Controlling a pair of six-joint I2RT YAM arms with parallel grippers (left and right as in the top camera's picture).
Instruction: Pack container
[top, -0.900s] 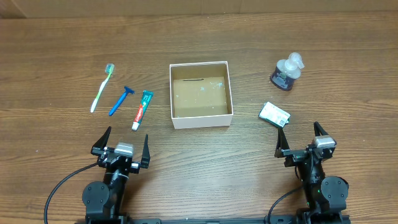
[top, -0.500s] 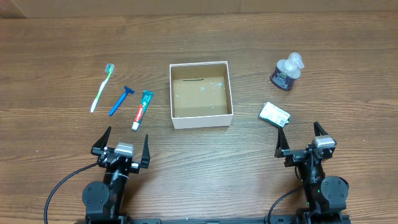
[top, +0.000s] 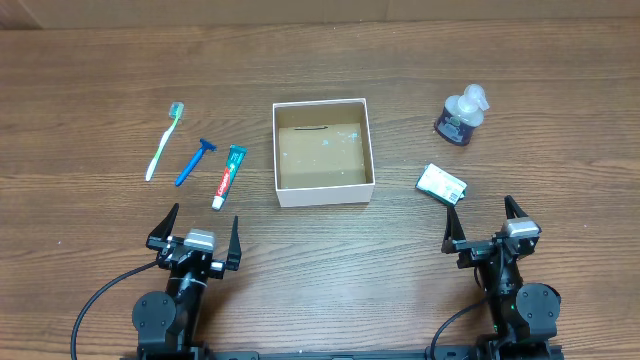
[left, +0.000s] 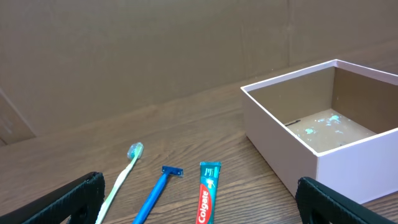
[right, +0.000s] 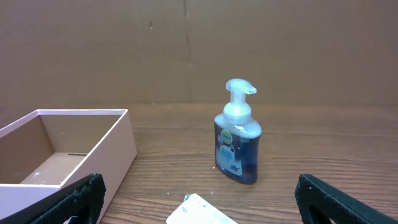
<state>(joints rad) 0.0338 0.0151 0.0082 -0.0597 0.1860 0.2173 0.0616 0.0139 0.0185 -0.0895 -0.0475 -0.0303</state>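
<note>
Step in hand: start, nothing packed yet.
Container (top: 325, 194): empty, desk centre, between arms.
Left fingers (top: 164, 229) and right fingers (top: 451, 232): spread wide, holding nothing.
Next move, judged: left arm reaches toothpaste tube (top: 229, 176), pinches across tube, lifts, places in container.

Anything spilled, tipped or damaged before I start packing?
Nothing serious. The container is empty, but its brown floor carries pale bluish-white smears, like residue. The soap bottle stands upright; toothbrush, razor and toothpaste lie neatly apart.
</note>
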